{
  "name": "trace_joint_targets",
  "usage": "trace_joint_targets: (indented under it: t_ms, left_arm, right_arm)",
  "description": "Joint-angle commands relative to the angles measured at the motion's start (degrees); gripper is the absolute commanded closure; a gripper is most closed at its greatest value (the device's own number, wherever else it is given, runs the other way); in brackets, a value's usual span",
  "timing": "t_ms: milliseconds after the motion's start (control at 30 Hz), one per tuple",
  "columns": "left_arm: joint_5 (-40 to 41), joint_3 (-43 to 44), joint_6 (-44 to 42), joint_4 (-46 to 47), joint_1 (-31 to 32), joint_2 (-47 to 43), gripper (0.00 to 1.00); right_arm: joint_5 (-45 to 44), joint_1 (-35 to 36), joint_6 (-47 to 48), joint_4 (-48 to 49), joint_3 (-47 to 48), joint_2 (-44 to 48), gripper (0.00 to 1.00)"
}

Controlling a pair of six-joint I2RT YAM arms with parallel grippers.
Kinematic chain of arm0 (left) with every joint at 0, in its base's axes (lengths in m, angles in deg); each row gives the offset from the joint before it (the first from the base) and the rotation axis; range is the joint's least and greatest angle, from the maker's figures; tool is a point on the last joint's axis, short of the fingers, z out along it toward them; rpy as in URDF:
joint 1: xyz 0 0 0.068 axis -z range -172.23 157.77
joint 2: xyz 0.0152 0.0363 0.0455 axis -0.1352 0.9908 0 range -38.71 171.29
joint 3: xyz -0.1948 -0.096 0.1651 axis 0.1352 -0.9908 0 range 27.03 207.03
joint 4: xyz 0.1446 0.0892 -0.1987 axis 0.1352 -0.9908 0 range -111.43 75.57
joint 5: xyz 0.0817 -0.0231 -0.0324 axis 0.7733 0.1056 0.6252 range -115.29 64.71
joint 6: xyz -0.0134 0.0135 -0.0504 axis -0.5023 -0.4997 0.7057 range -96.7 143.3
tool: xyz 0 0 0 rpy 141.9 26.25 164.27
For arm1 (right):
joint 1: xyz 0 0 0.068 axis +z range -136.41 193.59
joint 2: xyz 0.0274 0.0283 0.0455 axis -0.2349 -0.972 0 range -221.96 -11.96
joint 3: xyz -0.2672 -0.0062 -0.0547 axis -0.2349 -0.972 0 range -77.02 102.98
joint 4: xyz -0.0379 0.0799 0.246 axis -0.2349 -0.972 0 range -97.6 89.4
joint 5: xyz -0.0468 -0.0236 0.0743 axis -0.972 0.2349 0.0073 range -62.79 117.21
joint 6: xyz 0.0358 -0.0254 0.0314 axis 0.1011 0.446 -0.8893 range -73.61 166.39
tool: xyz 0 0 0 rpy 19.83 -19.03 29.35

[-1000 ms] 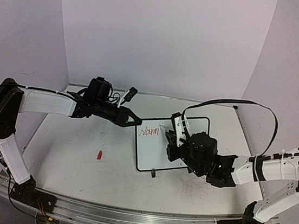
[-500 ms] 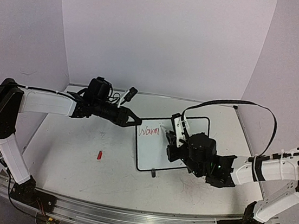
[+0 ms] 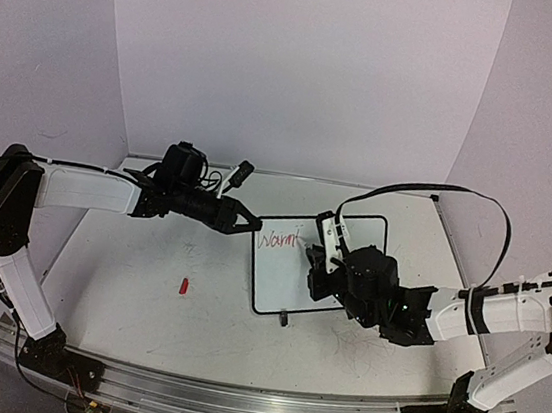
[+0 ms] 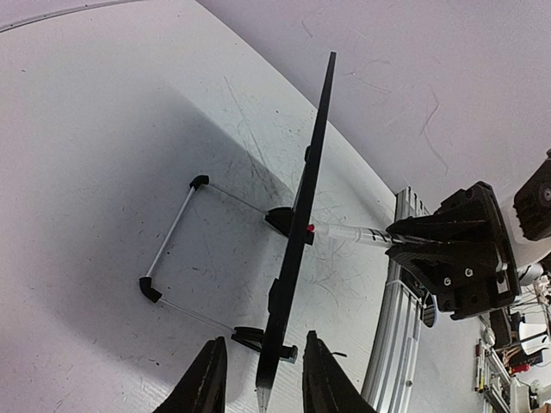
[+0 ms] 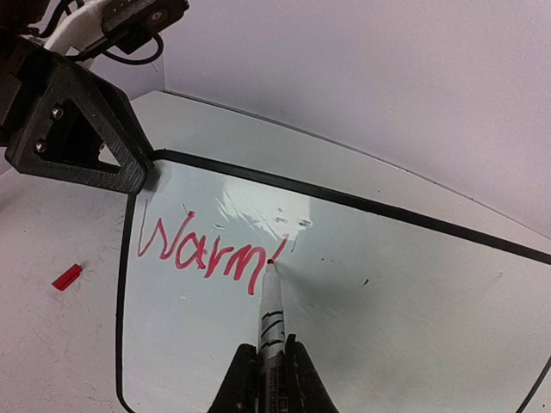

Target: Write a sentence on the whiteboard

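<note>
The whiteboard (image 3: 282,283) stands propped at mid-table and bears the red word "Warm" (image 3: 280,238) plus a fresh upstroke. In the right wrist view the writing (image 5: 202,245) runs along the board's (image 5: 387,292) upper left. My right gripper (image 5: 272,370) is shut on a white marker (image 5: 272,310) whose red tip touches the board just right of the "m". My left gripper (image 4: 263,387) is open, with its jaws on either side of the board's edge (image 4: 306,215) and gaps on both sides. In the top view it (image 3: 246,225) sits at the board's upper left corner.
A small red marker cap (image 3: 184,285) lies on the table left of the board; it also shows in the right wrist view (image 5: 66,276). The board's wire stand (image 4: 172,232) reaches out behind it. A black cable (image 3: 439,191) arcs over the right arm. An aluminium rail (image 3: 232,398) lines the near edge.
The marker tip has moved slightly right past "Warm" and added a short red upstroke. The left arm and the board have not moved.
</note>
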Motion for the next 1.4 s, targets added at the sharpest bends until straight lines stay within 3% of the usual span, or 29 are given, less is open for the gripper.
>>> trace_joint_targets:
  t_ms: [0,1067,1267,1367]
  left_arm:
    - [-1.15,0.26,-0.76,2.47,0.0,-2.29,0.69]
    - [-1.34,0.0,-0.76,2.64,-0.01,-2.78,0.71]
    - [-1.29,0.01,-0.76,2.61,-0.01,-2.66,0.72]
    - [-1.38,0.12,-0.76,2.62,-0.05,-2.62,0.72]
  right_arm:
    - [0.19,0.18,-1.84,-0.6,-0.7,1.06,1.0]
    - [-3.97,0.14,-3.75,-3.06,-1.08,2.65,1.0]
    - [0.07,-0.01,-2.04,1.04,-2.38,7.31,1.0]
    - [1.98,-0.35,-1.31,1.57,-0.46,5.32,1.0]
